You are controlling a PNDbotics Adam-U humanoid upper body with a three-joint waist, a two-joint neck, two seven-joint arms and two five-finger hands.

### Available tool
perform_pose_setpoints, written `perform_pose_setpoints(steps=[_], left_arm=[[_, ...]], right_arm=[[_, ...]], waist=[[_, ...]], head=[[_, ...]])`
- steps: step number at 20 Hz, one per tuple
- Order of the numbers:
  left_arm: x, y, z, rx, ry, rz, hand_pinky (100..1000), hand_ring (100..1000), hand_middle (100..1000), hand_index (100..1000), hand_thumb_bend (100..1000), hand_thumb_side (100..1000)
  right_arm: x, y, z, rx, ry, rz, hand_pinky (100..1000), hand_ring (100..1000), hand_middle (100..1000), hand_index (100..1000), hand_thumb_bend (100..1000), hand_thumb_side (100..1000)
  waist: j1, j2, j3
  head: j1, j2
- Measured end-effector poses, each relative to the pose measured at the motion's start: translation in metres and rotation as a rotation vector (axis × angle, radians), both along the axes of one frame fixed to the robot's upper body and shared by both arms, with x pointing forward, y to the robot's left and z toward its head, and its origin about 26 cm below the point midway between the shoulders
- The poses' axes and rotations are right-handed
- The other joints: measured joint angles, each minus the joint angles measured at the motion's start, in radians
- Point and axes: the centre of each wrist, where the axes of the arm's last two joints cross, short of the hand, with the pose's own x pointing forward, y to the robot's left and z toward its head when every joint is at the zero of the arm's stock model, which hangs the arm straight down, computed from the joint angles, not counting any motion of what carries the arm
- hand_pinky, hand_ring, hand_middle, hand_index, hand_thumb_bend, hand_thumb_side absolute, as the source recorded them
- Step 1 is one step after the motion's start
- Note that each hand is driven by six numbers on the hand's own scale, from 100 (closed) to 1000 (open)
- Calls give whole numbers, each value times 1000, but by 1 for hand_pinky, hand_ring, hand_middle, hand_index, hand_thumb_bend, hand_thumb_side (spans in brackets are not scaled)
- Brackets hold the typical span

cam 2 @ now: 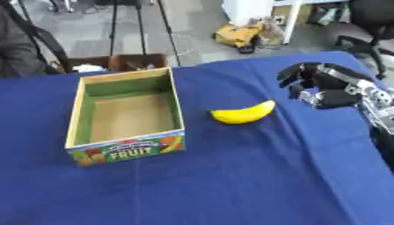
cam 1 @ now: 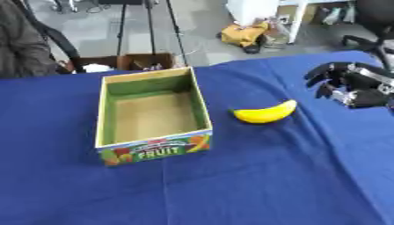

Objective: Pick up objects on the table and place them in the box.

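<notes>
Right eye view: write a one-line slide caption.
Robot's right hand hovers, fingers curled, beside a yellow banana on blue cloth, near an empty cardboard fruit box.

The robot's black, multi-fingered right hand (cam 2: 319, 90) was built of dark, blocky segments with pale silver metal showing at the joints. Behind it, the silver-grey wrist and forearm housing (cam 2: 375, 102) carried lighter metallic plates, darkening to black lower down.

Open cloth between hand (cam 2: 323, 88) – banana (cam 2: 243, 113).
</notes>
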Motion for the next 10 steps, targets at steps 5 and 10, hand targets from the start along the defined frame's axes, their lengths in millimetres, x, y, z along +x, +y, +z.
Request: perform_pose_setpoints(steps=[5,10], left_arm=[[0,-1,0,2,-1,-10,504,699,467,569,241,1000],[0,-2,0,4,-1,-13,504,699,468,569,242,1000]], right_arm=[[8,-2,-4,-79,-22,-38,656,822,814,850,100,237],[16,6,-12,-124,-33,-35,677,838,829,859,100,209]], waist=[[1,1,7],[3,2,6]], head=[[-11,0],[-19,0]])
